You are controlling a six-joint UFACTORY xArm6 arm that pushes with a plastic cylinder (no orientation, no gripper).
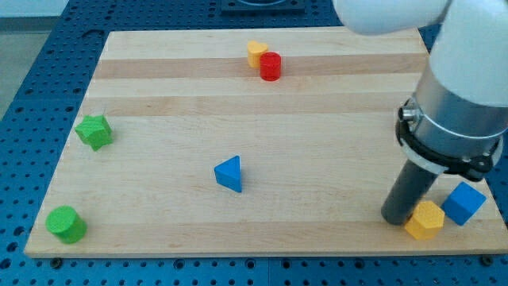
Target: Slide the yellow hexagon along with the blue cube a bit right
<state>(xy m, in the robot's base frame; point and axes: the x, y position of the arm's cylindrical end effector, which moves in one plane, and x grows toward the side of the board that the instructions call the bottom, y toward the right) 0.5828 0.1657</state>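
Note:
The yellow hexagon [425, 220] lies near the board's bottom right corner. The blue cube [463, 202] sits right against it, to its upper right. My tip [396, 218] is the lower end of the dark rod; it stands just left of the yellow hexagon, touching or nearly touching its left side. The arm's white and grey body covers the board's right edge above the blocks.
A blue triangle [229, 173] lies mid-board. A red cylinder [271, 66] and a yellow block [255, 53] touch at the view's top. A green star [94, 131] and a green cylinder [66, 224] sit at the left. The wooden board's [159, 87] right edge is close to the blue cube.

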